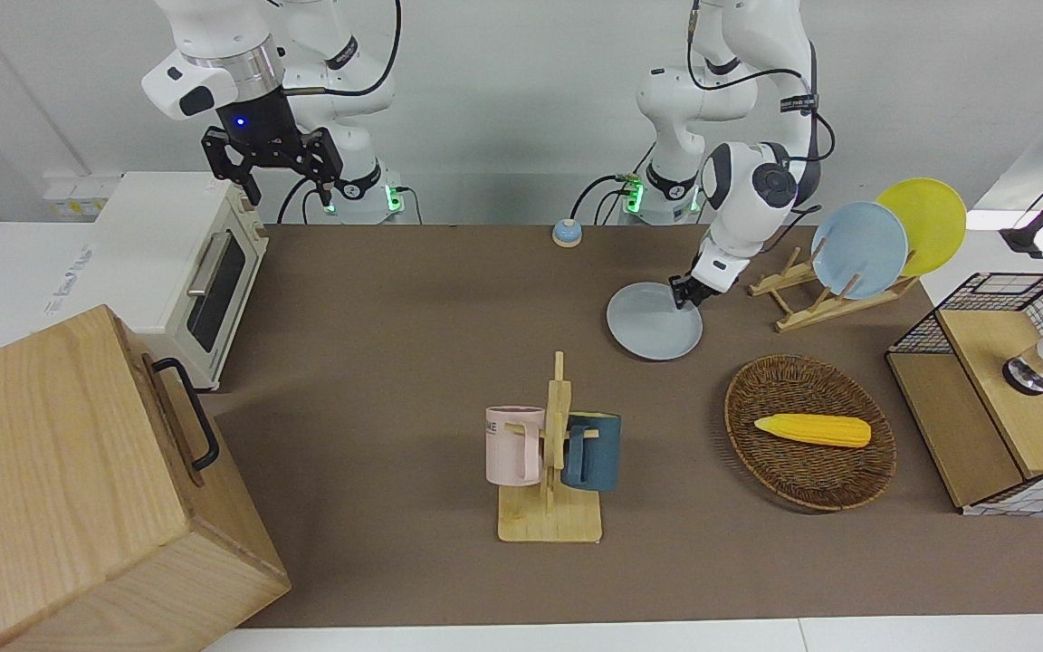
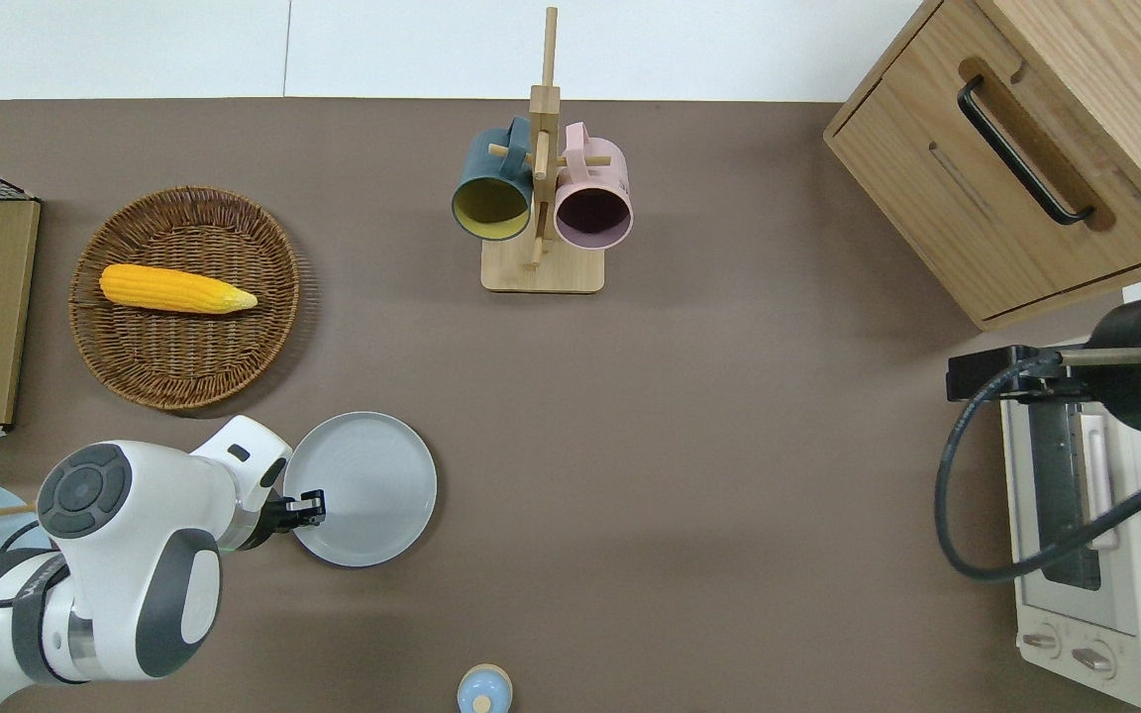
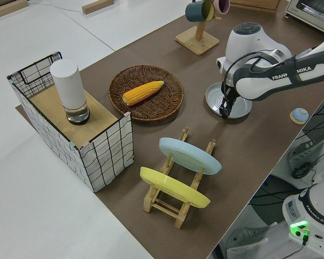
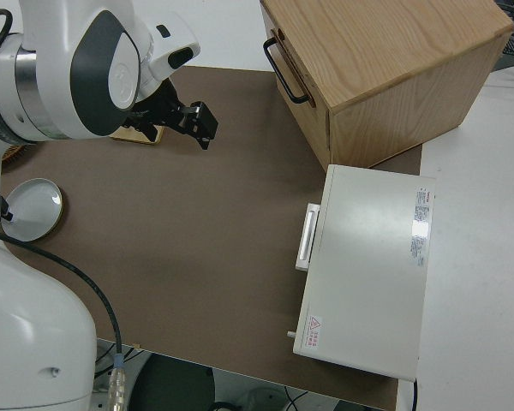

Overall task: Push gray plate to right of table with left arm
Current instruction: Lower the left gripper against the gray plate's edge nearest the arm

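Observation:
The gray plate (image 1: 655,323) lies flat on the brown table (image 1: 395,317), nearer to the robots than the wicker basket; it also shows in the overhead view (image 2: 372,490) and the left side view (image 3: 236,101). My left gripper (image 1: 686,299) is closing, pointing down, with its tips just inside the plate's rim on the side toward the left arm's end of the table (image 2: 311,502). It holds nothing. My right gripper (image 1: 290,195) is open and parked.
A wicker basket (image 1: 757,453) holds a corn cob (image 1: 813,429). A wooden rack carries a sky-blue plate (image 1: 858,249) and a yellow plate (image 1: 924,226). A mug tree (image 1: 553,453), small bell (image 1: 567,233), toaster oven (image 1: 182,263), wooden cabinet (image 1: 60,489) and wire crate (image 1: 1010,389) also stand here.

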Action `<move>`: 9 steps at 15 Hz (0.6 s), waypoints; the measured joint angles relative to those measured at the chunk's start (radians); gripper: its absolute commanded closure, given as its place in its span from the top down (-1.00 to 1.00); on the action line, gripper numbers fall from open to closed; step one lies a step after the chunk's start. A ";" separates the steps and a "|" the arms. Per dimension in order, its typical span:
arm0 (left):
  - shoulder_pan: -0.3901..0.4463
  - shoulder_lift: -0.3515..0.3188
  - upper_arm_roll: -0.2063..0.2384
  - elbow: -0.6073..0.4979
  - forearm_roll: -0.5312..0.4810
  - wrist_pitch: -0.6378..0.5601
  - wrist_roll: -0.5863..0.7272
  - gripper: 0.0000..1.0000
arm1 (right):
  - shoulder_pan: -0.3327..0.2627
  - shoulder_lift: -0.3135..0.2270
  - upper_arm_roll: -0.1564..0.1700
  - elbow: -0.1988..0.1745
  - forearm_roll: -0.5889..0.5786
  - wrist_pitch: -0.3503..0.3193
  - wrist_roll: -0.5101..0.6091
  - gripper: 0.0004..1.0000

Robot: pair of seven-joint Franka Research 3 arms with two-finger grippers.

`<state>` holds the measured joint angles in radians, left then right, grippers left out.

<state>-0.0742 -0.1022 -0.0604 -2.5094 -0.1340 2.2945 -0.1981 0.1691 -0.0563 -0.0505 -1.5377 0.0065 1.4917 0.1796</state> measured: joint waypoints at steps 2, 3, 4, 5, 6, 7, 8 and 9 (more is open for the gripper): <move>0.000 0.000 0.000 -0.001 0.006 0.009 0.006 -0.63 | 0.000 0.000 0.000 0.000 0.000 0.000 0.000 0.99; 0.000 0.000 0.000 -0.002 0.008 0.010 0.008 -0.73 | 0.000 0.000 0.000 0.000 0.000 0.000 0.000 0.99; 0.001 0.000 0.000 -0.002 0.009 0.011 0.009 -0.82 | 0.000 0.000 0.000 0.000 0.000 0.000 0.000 0.99; 0.001 0.000 0.000 -0.003 0.012 0.013 0.009 -0.88 | 0.000 0.000 0.000 0.000 0.000 0.000 0.000 0.99; 0.001 0.000 0.001 -0.004 0.016 0.018 0.010 -0.89 | 0.000 0.000 0.000 0.000 0.000 0.000 0.000 0.99; 0.001 0.000 0.001 -0.005 0.020 0.025 0.010 -0.90 | 0.000 0.000 0.000 0.000 0.000 0.000 0.000 0.99; 0.002 0.000 0.001 -0.006 0.022 0.029 0.010 -0.94 | 0.000 0.000 0.000 0.000 0.000 0.000 0.000 0.99; 0.002 0.000 0.001 -0.006 0.024 0.031 0.011 -0.97 | 0.000 0.000 0.000 0.000 0.000 0.000 0.000 0.99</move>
<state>-0.0724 -0.1021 -0.0595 -2.5158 -0.1103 2.3253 -0.1874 0.1691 -0.0563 -0.0505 -1.5377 0.0065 1.4917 0.1796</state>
